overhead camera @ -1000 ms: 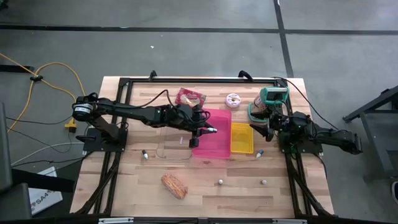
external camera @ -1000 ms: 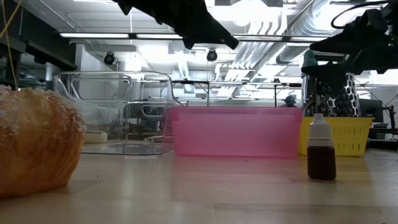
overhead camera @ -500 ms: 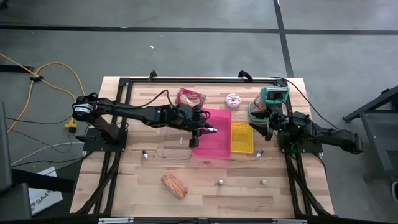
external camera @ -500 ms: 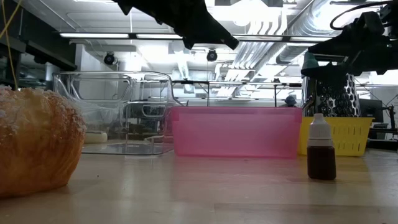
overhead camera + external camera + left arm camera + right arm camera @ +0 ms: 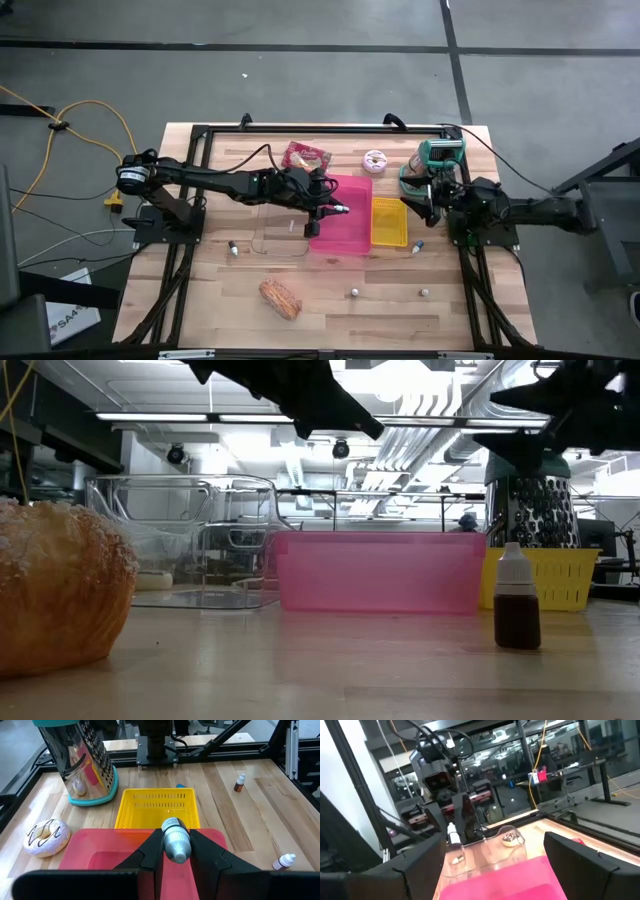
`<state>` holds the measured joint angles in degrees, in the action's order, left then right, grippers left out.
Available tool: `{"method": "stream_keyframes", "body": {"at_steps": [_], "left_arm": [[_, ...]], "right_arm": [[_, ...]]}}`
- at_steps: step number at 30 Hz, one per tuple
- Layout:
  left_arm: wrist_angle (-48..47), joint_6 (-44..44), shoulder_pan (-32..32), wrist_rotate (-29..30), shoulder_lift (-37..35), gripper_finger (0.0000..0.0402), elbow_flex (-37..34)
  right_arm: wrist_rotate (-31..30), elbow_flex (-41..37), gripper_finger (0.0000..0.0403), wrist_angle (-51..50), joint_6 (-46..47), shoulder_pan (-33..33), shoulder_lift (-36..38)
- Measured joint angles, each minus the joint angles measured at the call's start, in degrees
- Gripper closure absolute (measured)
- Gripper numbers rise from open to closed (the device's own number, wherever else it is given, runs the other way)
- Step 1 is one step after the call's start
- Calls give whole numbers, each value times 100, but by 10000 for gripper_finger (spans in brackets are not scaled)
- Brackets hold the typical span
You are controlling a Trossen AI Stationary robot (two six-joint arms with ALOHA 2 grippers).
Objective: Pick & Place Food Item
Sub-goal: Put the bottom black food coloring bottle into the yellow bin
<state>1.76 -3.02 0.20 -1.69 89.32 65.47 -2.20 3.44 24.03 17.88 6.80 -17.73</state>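
A sugared bread loaf [image 5: 280, 297] lies near the table's front and fills the left of the low view [image 5: 60, 595]. At the back sit a frosted donut [image 5: 375, 160] and a red food packet [image 5: 305, 155]. My left gripper [image 5: 335, 208] hangs over the pink bin [image 5: 345, 235], shut on a small grey-capped bottle [image 5: 175, 842]. Beside the yellow basket [image 5: 389, 222], at the right, my right gripper [image 5: 418, 203] stands open and empty, its fingers [image 5: 580, 860] wide apart.
A clear container [image 5: 280, 232] stands left of the pink bin. A metal grater [image 5: 435, 160] is at the back right. Small dropper bottles [image 5: 232, 247] [image 5: 417, 245] lie on the wood, one with brown liquid [image 5: 517, 600] near the front.
The right arm has risen and drawn back a little toward the right. The left arm and its bottle have stayed still.
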Motion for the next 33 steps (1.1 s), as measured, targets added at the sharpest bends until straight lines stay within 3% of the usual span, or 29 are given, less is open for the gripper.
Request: {"method": "stream_keyframes", "body": {"at_steps": [5, 17, 33], "left_arm": [[0, 2, -1, 0, 0, 334, 0], [-2, 0, 1, 0, 0, 334, 0], [277, -3, -1, 0, -1, 334, -2]], "right_arm": [[-38, 334, 78, 531, -218, -211, -983], [-68, 1740, 78, 539, -1041, -650, -3086], [-550, 2343, 78, 544, -1518, -1082, -4700]]}}
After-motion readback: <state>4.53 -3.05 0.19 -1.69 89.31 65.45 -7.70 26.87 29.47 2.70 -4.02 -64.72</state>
